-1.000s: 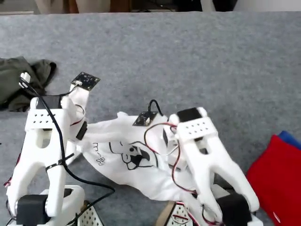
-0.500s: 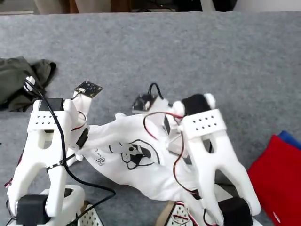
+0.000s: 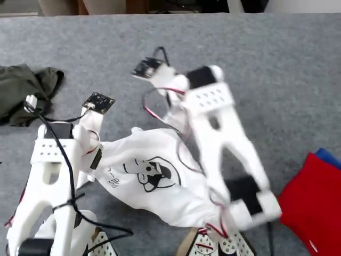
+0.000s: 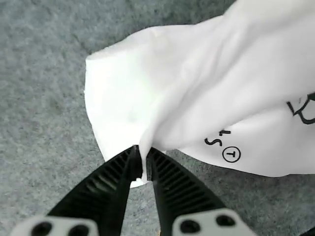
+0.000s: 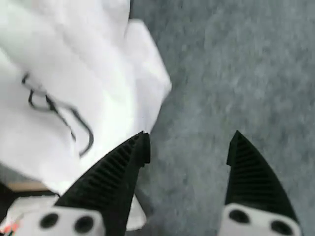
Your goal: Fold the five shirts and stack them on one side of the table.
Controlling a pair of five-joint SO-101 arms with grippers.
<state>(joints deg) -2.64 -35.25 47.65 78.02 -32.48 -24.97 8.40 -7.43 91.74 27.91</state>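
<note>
At the upper left of the high view, a dark green shirt [image 3: 24, 90] lies crumpled on the grey table [image 3: 277, 58]. Lower left, the left gripper [image 4: 142, 160] is closed tight on a thin fold at the edge of the white shirt [image 3: 160, 178], probably to anchor that corner for spreading. The white shirt, black cartoon print facing up, sits rumpled at lower centre, not yet folded. Above it, the right gripper [image 5: 189, 142] hangs wide open and empty over bare table just beside the shirt's edge, seemingly placed to take another hold. At the lower right edge, a red shirt [image 3: 311, 200] lies on a blue shirt [image 3: 329, 156], likely the stack.
</note>
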